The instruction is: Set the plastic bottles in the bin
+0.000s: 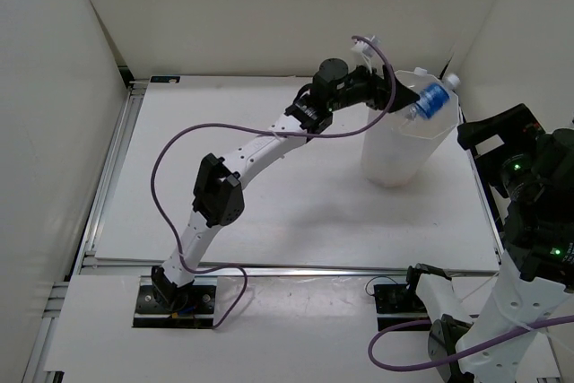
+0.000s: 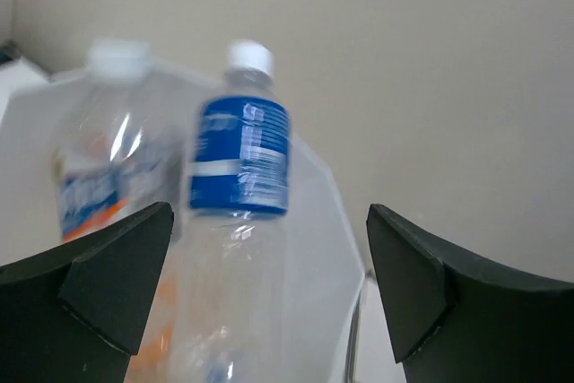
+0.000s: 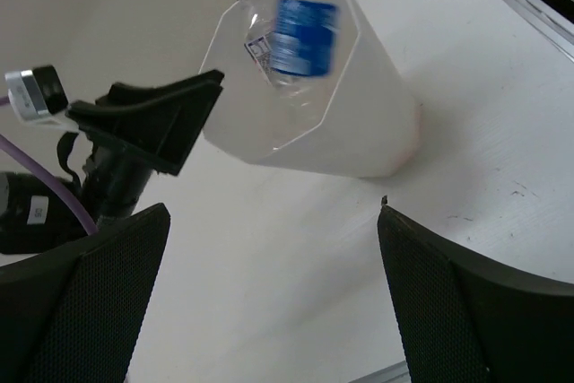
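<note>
The bin (image 1: 395,152) stands at the back right of the table. My left gripper (image 1: 386,87) is open at its rim. In the left wrist view the left gripper (image 2: 269,221) has its jaws wide apart, and the blue-labelled bottle (image 2: 240,159) shows blurred just beyond them, over the bin (image 2: 316,248), touching neither finger. An orange-marked bottle (image 2: 100,163) leans in the bin beside it. The blue-labelled bottle (image 1: 431,100) tilts in the bin's mouth. My right gripper (image 3: 273,221) is open and empty, aimed at the bin (image 3: 359,132) from the right.
White walls close in the table at the left, back and right. The right arm (image 1: 529,186) stands tall by the table's right edge, close to the bin. The left arm's purple cable (image 1: 170,150) loops over the table's left middle.
</note>
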Robot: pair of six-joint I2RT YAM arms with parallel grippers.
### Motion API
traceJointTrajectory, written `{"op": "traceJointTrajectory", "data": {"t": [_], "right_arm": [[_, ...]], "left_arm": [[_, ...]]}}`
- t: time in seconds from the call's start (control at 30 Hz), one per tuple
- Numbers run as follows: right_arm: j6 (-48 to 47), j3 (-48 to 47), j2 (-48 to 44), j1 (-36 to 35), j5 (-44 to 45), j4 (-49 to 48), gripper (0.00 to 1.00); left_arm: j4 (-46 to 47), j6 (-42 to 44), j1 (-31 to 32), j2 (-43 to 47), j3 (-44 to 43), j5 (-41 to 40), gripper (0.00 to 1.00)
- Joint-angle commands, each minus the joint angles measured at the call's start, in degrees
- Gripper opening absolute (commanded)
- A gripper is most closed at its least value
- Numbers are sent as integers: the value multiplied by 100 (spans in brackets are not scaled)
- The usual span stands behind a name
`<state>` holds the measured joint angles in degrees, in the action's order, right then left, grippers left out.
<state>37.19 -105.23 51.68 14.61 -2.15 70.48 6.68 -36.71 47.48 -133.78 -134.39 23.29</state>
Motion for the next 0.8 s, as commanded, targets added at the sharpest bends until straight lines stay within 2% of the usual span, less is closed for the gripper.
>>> {"op": "traceJointTrajectory", "data": {"t": [0.0, 0.03, 0.2, 0.27, 0.4, 0.47, 0.53, 0.6, 0.77], "right_arm": [[227, -138, -26, -2, 566, 62, 100], [227, -138, -26, -2, 567, 63, 100], [227, 143, -26, -2, 445, 63, 100], [114, 143, 52, -2, 304, 63, 100], [-115, -102, 552, -2, 92, 666, 100], [-115, -103, 624, -2, 92, 783, 100], [-229, 334, 528, -2, -117, 609, 100], [-300, 590, 387, -2, -285, 406, 100], [-300, 1039, 334, -107, -426, 344, 100]], "left_arm": [[-536, 567, -19, 1168, 701, -385, 100], [-536, 647, -98, 1317, 1078, -439, 100], [-1000, 1270, -222, 2213, 1862, -649, 100], [-1115, 1569, -222, 2705, 2649, -1228, 100], [-1116, 2202, -169, 4547, 4260, -2730, 100], [-1177, 2203, -169, 5139, 4875, -3311, 100], [-1300, 2255, -169, 5998, 5781, -3724, 100], [-1571, 2256, -169, 6563, 6595, -4558, 100], [-2205, 2089, -169, 8427, 7821, -6428, 100]]}}
